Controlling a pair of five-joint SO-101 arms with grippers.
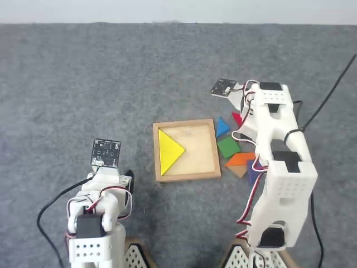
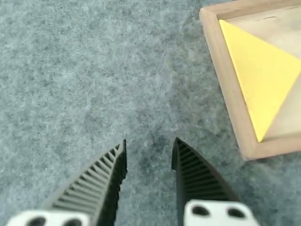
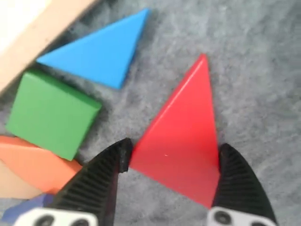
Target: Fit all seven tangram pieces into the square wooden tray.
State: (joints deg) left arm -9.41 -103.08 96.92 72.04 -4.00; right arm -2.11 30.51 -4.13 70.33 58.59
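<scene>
The square wooden tray (image 1: 187,177) lies mid-table with a yellow triangle (image 1: 169,151) inside along its left side. Just right of the tray are a blue triangle (image 3: 101,52), a green square (image 3: 51,113), an orange piece (image 3: 33,162) and a red triangle (image 3: 188,136). My right gripper (image 3: 175,147) holds the red triangle, one finger on each side of it. My left gripper (image 2: 149,143) is open over bare carpet, near the tray's front left corner (image 2: 249,150), holding nothing.
A tan piece (image 1: 239,170) and a dark blue piece (image 1: 252,174) lie partly under the right arm (image 1: 276,145). The grey carpet stretches free to the left of and behind the tray. The arm bases stand at the front edge.
</scene>
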